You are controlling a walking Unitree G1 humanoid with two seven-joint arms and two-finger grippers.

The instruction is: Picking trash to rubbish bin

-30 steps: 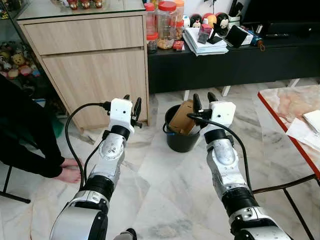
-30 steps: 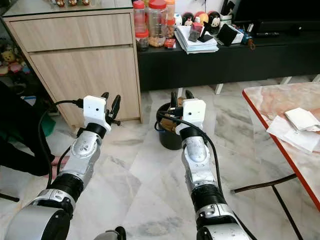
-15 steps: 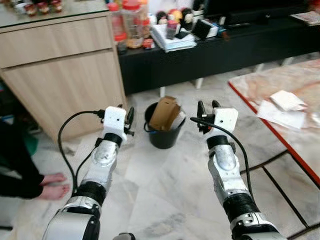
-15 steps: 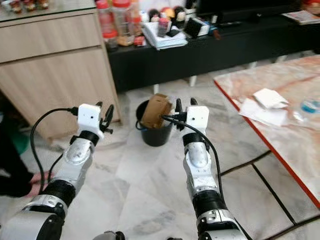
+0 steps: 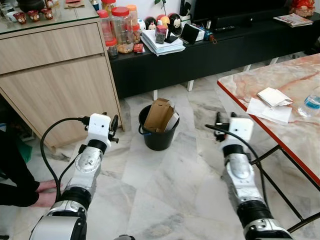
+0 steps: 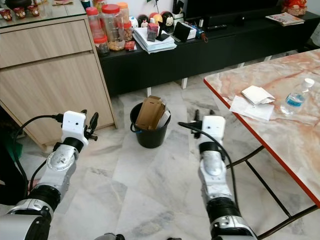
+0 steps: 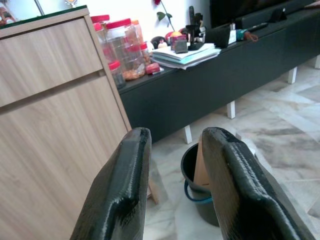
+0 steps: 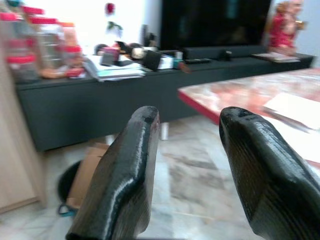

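1. A black rubbish bin (image 5: 158, 136) is seen on the marble floor, with brown cardboard trash (image 5: 159, 115) standing in it.
2. The left claw (image 7: 172, 165) and right claw (image 8: 192, 145) are held apart and empty, either side of the bin.
3. A water bottle (image 6: 296, 96) is shown whole beside crumpled paper (image 6: 254, 101) on the table (image 6: 280, 130) in the right eye view.

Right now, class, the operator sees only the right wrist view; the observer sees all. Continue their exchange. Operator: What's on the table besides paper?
Observer: A bottle stands on the table, right of the paper.
Operator: Is the left hand free?
Observer: Yes, the left hand is open and empty, near the cabinet.
Operator: Anyone close?
Observer: A person's bare foot is on the floor at far left.
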